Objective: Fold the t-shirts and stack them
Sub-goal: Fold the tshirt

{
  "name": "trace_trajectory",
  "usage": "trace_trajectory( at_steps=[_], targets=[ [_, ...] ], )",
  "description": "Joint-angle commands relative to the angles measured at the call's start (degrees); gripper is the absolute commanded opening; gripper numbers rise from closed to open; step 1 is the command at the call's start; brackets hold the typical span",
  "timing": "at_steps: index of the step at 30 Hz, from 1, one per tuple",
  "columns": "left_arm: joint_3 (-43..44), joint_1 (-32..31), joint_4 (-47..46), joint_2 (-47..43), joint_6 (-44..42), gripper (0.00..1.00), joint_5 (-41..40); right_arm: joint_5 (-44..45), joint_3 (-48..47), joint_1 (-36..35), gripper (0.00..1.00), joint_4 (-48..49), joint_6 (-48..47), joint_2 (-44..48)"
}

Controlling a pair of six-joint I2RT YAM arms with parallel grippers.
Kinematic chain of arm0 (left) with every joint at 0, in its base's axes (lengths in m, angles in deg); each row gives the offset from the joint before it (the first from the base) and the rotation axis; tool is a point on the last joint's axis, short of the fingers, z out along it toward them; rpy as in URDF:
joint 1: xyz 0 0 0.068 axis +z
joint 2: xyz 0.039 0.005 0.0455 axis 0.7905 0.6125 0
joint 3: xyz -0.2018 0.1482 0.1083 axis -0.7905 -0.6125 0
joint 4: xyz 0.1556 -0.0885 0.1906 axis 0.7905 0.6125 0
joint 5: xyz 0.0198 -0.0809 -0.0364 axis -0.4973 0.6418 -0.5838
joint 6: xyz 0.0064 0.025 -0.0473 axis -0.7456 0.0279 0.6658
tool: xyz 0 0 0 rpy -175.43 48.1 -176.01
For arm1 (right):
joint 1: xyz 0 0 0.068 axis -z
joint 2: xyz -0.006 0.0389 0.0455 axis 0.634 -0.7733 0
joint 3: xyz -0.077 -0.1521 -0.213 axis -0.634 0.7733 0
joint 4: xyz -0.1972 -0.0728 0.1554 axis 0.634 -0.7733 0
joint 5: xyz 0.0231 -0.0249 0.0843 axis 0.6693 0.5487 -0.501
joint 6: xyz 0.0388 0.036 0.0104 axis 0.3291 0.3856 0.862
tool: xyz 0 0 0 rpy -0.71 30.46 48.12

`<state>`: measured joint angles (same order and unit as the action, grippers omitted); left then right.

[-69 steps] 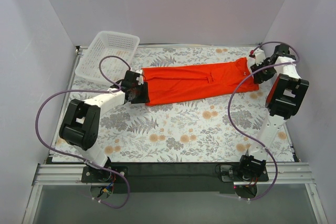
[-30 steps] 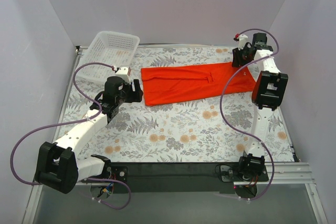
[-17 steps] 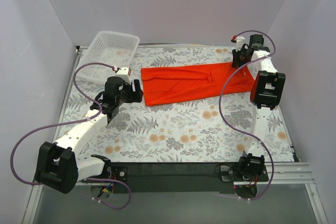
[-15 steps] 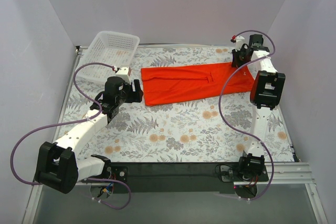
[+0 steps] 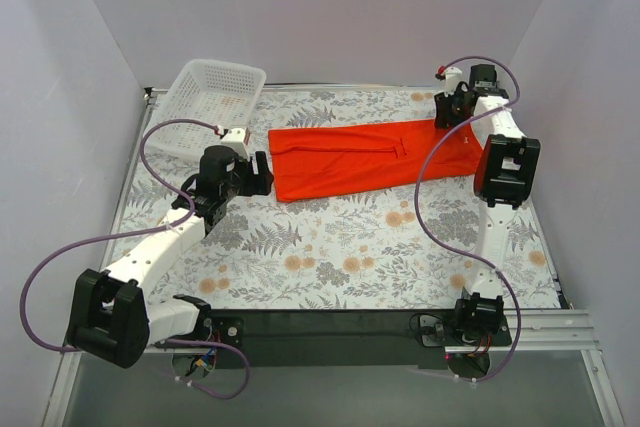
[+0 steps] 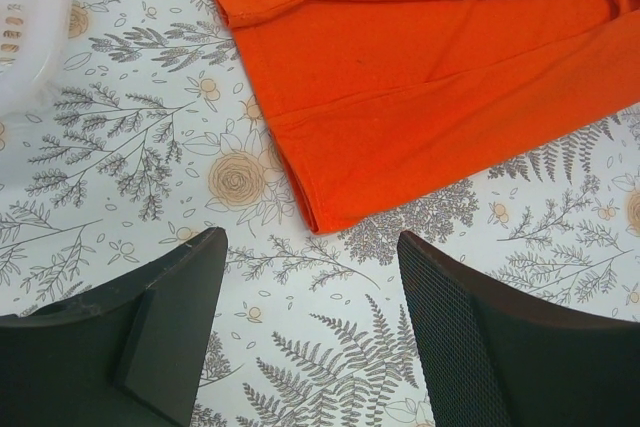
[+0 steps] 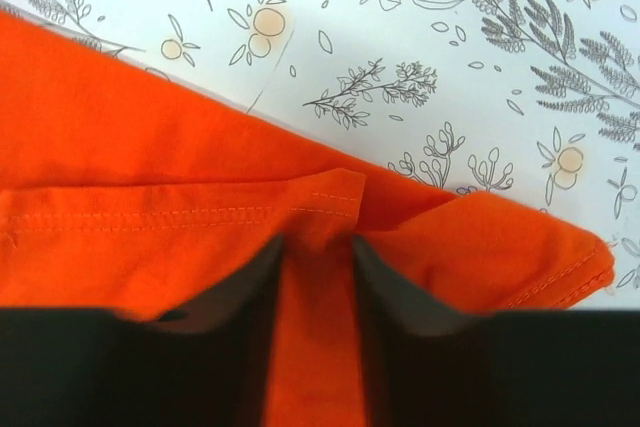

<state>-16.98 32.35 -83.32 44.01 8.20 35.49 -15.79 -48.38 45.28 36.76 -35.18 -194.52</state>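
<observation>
One claw hunting a new hold on the half-folded t-shirt

The right claw [image 7: 317, 247] stands narrow with stitched hem cloth in its gap; whether it pinches I cannot tell. It has crept from the 3 o'clock edge to the 1 o'clock corner of the t-shirt [image 5: 360, 159], likely for the next fold. The left claw [image 6: 310, 242], wide and empty, has backed off the 9 o'clock end. The thin, soft orange-red cloth lies as a long band across the floral bench [image 5: 330, 257], with a white mesh basket [image 5: 205, 102] at 11 o'clock.
</observation>
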Motion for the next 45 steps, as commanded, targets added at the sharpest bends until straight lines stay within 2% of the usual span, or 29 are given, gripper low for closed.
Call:
trace_trajectory(
  at_steps=[1, 3, 4, 6, 7, 9, 10, 12, 13, 15, 16, 18, 19, 20, 22, 25, 31, 40, 43, 45],
  targets=[
    [-0.6, 0.2, -1.4, 1.3, 0.6, 0.64, 2.3, 2.0, 2.0, -0.2, 0.44, 2.1, -0.6, 6.1],
    [-0.5, 0.2, -1.4, 3.7, 2.0, 0.65, 4.1, 1.9, 4.4, -0.2, 0.52, 2.4, -2.3, 9.2],
    [0.4, 0.3, -0.8, 4.8, 3.4, 0.65, 4.5, 0.9, 7.5, -0.2, 0.60, 2.3, -3.2, 13.0],
    [1.5, 0.2, 0.3, 6.5, 4.6, 0.65, 4.8, -1.6, 12.6, -0.5, 0.63, 2.2, -7.3, 17.6],
    [2.1, 0.2, 1.1, 6.4, 5.1, 0.65, 4.5, -6.0, 19.0, -1.4, 0.69, 1.5, -10.2, 22.6],
    [2.0, 0.2, 1.4, 4.6, 5.9, 0.65, 4.0, -12.2, 25.7, -3.4, 0.72, -2.3, -17.9, 27.7],
    [1.8, 0.2, 1.5, 1.8, 6.0, 0.65, 2.9, -16.6, 29.5, -7.2, 0.73, -4.2, -25.8, 31.9],
    [0.9, 0.2, 1.9, -1.6, 5.7, 0.65, 1.5, -18.6, 39.0, -12.5, 0.73, -6.5, -34.4, 35.3],
    [0.2, 0.2, 2.2, -5.4, 5.4, 0.65, 0.1, -19.6, 42.0, -18.3, 0.74, -6.7, -41.6, 38.0],
    [-1.7, 0.3, 2.6, -9.3, 5.4, 0.66, -3.4, -19.3, 48.5, -24.4, 0.74, -5.4, -46.0, 39.8],
    [-2.3, 0.2, 3.2, -11.0, 5.5, 0.67, -4.7, -18.1, 49.5, -30.4, 0.74, -2.0, -45.8, 40.0],
    [-4.1, 0.3, 3.7, -16.7, 6.1, 0.67, -8.3, -13.6, 48.9, -36.1, 0.73, 1.5, -42.6, 37.9],
    [-4.7, 0.3, 4.3, -18.5, 6.1, 0.67, -9.7, -11.4, 48.1, -41.0, 0.72, 6.5, -40.6, 36.9],
    [-5.4, 0.3, 4.4, -22.5, 6.1, 0.67, -11.8, -8.9, 47.1, -43.1, 0.72, 8.5, -36.1, 35.7],
    [-6.7, 0.2, 5.4, -26.5, 6.3, 0.67, -14.0, -1.9, 42.1, -48.2, 0.70, 11.4, -33.0, 31.1],
    [-8.8, 0.2, 6.4, -33.7, 6.6, 0.68, -16.6, 2.8, 34.4, -51.4, 0.67, 12.6, -27.9, 24.5],
    [-12.3, 0.3, 6.7, -44.0, 7.7, 0.69, -18.3, 6.2, 27.2, -53.7, 0.61, 13.1, -23.5, 17.2],
    [-12.2, 0.2, 6.5, -45.8, 7.6, 0.69, -18.1, 6.7, 25.4, -55.1, 0.49, 13.7, -20.0, 12.9],
    [-12.3, 0.2, 6.3, -46.0, 7.7, 0.69, -17.3, 8.2, 25.4, -55.2, 0.40, 13.8, -19.6, 11.9],
    [-12.3, 0.2, 6.2, -46.0, 7.7, 0.69, -17.2, 9.1, 25.4, -55.1, 0.29, 13.9, -19.4, 11.1]
  ],
)
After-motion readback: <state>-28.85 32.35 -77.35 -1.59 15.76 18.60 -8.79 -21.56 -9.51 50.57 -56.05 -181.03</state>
